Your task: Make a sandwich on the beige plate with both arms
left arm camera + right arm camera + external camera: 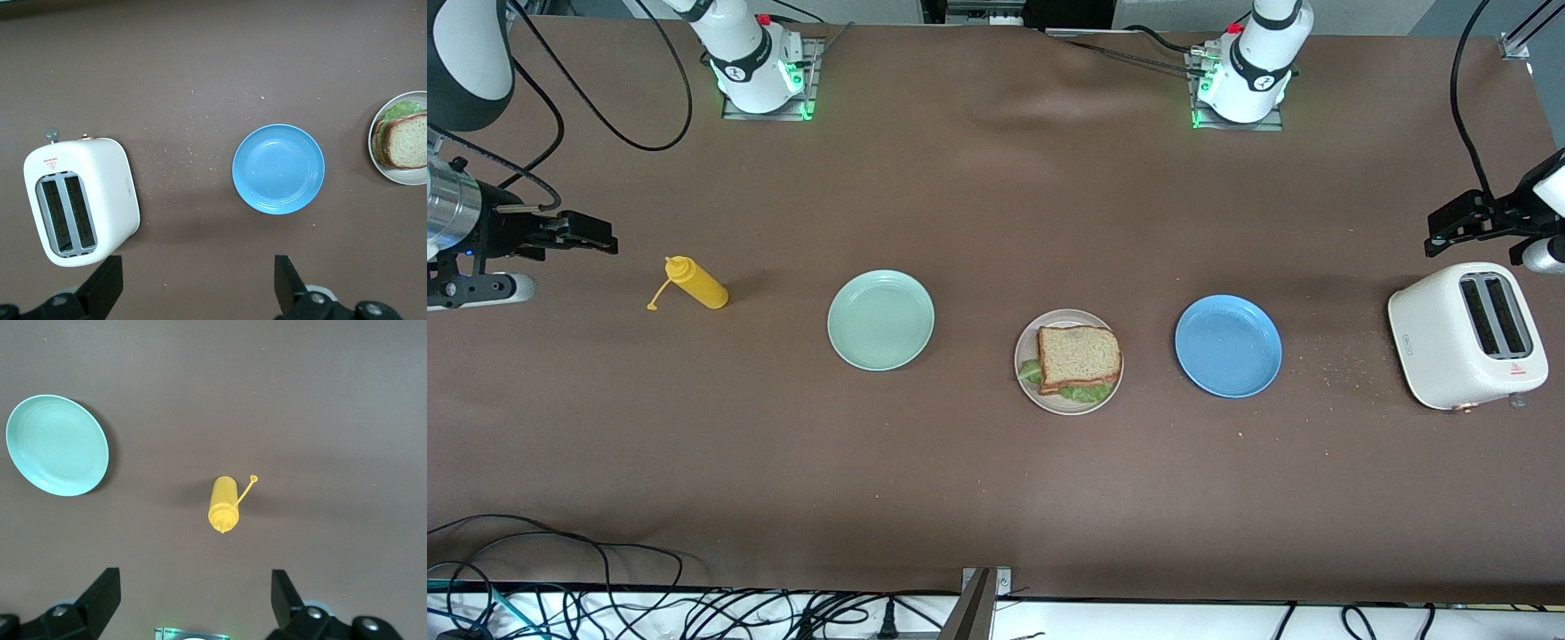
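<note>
The sandwich [1080, 354] lies on the beige plate [1063, 407] in the middle of the table: speckled brown bread on top, green lettuce sticking out underneath. The left wrist view shows the sandwich [407, 140] and the plate's rim [400, 179] at its edge. My left gripper [1440, 236] hangs open and holds nothing, over the table at the left arm's end, beside the toaster; its black fingers [107, 277] stand wide apart. My right gripper [600, 236] hangs open and holds nothing too, over the right arm's end near the mustard bottle, fingers [107, 587] spread.
A blue plate [1228, 346] sits between the beige plate and a white toaster [1467, 335], with crumbs scattered between them. A mint-green plate [880, 319] and a lying yellow mustard bottle [698, 283] are toward the right arm's end. Cables hang along the front edge.
</note>
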`<action>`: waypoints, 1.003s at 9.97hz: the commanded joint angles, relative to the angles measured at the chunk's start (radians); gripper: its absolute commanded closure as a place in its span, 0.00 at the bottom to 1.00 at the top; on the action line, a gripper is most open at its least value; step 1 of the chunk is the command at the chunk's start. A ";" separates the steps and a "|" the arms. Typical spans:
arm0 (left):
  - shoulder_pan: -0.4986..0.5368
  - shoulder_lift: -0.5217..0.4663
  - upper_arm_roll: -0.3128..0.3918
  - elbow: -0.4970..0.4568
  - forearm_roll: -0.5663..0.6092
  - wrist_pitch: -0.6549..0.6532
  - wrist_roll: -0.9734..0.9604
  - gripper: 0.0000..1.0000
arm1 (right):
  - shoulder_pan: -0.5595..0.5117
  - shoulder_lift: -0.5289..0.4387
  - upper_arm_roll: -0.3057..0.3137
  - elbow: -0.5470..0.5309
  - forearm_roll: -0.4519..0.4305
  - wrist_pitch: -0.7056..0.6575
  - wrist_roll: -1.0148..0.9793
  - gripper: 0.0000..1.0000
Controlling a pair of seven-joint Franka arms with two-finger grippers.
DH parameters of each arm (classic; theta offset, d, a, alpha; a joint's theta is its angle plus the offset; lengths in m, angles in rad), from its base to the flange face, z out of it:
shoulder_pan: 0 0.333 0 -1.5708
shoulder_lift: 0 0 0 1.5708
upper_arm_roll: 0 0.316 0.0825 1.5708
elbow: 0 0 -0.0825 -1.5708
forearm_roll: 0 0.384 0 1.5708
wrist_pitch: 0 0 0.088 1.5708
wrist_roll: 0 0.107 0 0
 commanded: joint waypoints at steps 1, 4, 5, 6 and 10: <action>0.000 0.010 -0.005 0.023 0.018 -0.019 0.014 0.00 | -0.010 -0.028 0.013 -0.022 -0.011 0.003 0.016 0.00; -0.006 0.010 -0.005 0.023 0.018 -0.019 0.014 0.00 | -0.009 -0.025 0.014 -0.022 -0.011 0.004 0.037 0.00; -0.006 0.010 -0.005 0.023 0.018 -0.019 0.012 0.00 | -0.009 -0.025 0.014 -0.022 -0.011 0.006 0.037 0.00; -0.006 0.010 -0.005 0.023 0.018 -0.019 0.012 0.00 | -0.009 -0.023 0.014 -0.022 -0.011 0.006 0.037 0.00; -0.006 0.011 -0.005 0.023 0.018 -0.019 0.012 0.00 | -0.006 -0.023 0.014 -0.022 -0.016 0.009 0.037 0.00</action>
